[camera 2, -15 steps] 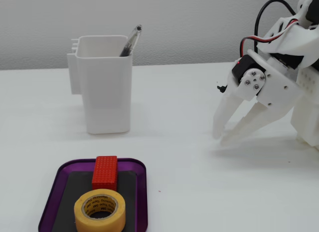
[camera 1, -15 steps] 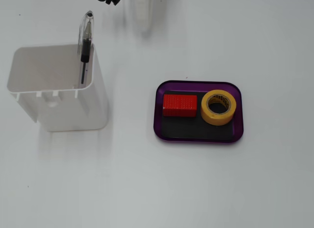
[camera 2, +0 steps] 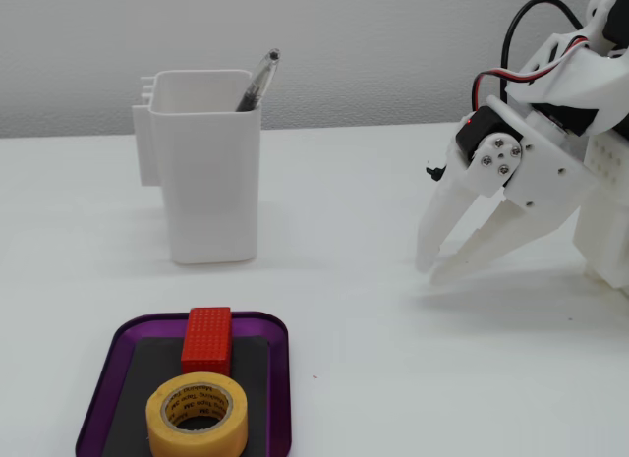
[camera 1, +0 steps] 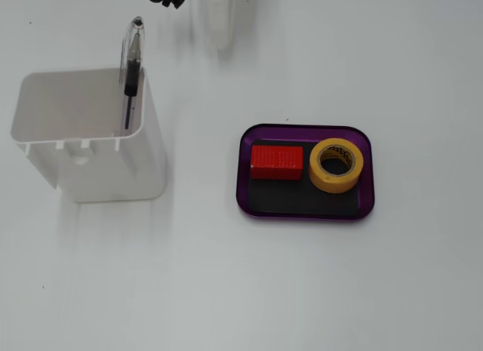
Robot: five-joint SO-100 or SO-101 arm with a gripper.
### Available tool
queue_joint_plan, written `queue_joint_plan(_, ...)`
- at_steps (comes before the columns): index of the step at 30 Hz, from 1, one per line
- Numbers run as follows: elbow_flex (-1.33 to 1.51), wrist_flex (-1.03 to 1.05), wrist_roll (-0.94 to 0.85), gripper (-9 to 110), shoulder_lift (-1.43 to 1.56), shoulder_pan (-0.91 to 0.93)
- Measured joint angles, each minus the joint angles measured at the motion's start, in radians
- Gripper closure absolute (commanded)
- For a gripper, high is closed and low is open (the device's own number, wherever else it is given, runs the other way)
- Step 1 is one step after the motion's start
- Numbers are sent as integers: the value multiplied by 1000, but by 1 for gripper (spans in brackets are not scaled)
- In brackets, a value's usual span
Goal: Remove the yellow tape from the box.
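My gripper (camera 2: 429, 269) hangs over bare bench (camera 2: 393, 378), well apart from the box (camera 2: 280, 378), task not yet begun.

The tape (camera 1: 337, 164) lies flat in the box (camera 1: 302, 213), at the right end as the top-down fixed view shows it, just beside the red block (camera 1: 277, 161); in the side-on fixed view the tape (camera 2: 198, 416) sits nearest the camera with the block (camera 2: 206, 339) behind it. My fingers are closed, tips low near the bench, holding nothing. The risks ahead, as I judge them: a finger coming down on the block side could catch the block and drag it along, the rim could snag the roll, or a grip on the curved wall could slip. The white tub (camera 2: 204, 172) and its pen (camera 2: 257, 81) stand clear to one side.
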Motion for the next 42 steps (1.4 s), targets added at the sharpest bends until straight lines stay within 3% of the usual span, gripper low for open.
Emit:
queue_joint_plan(11, 0, 0, -8, 101, 0, 2)
queue_joint_plan(20, -6, -2, -259, 101, 0, 2)
queue_joint_plan(42, -110, -2, -279, 92, 0, 2)
